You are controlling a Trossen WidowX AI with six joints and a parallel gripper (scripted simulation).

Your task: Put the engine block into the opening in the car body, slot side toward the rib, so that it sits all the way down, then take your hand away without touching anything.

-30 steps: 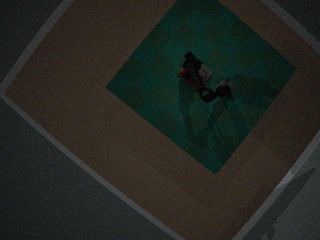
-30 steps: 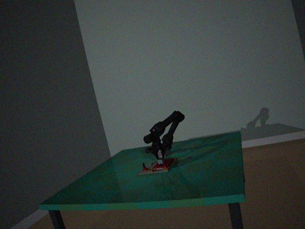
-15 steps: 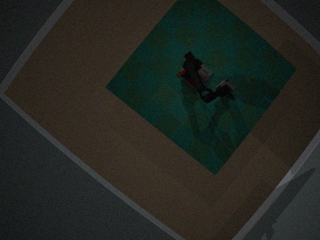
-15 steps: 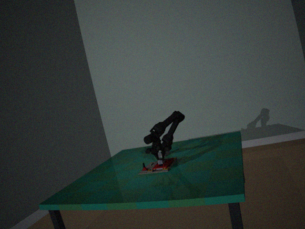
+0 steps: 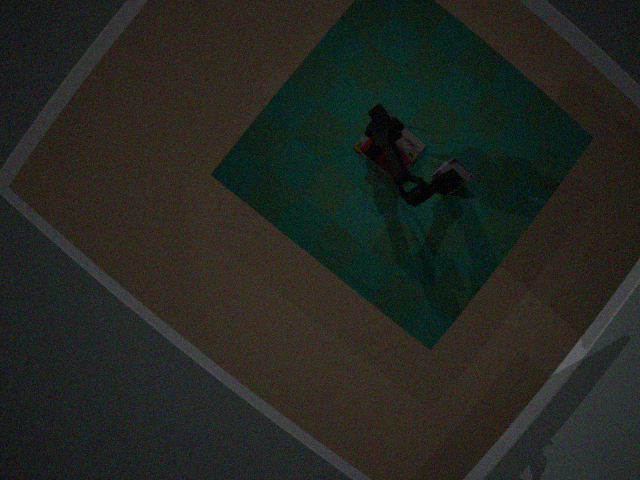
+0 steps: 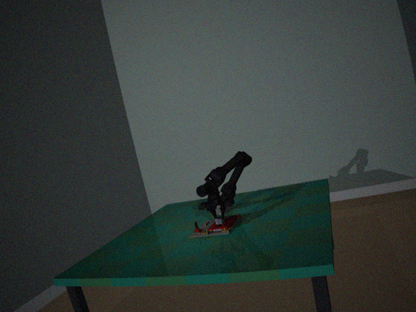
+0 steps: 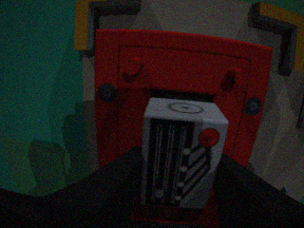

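The red car body [image 7: 185, 42] [image 6: 234, 220] lies on a grey base plate [image 7: 190, 16] [image 6: 201, 234]. My gripper [image 7: 179, 159] [image 6: 219, 218] points down over it and is shut on the grey engine block [image 7: 186, 108] [image 6: 219, 221]. The block's face with dark slots, diagonal bars and a red round knob shows toward the bottom of the wrist view. The block covers most of the dark opening [image 7: 182, 94]; only its far edge shows beyond the block. How deep the block's lower end sits is hidden, and the rib cannot be made out.
Yellow and dark corner brackets [image 7: 85, 28] [image 7: 287, 18] stand at the plate's far corners. A small red piece with a dark upright peg [image 6: 196, 229] stands at the plate's left. The arm's base stands near the plate on the green checked table [image 5: 330, 180] [image 6: 141, 255].
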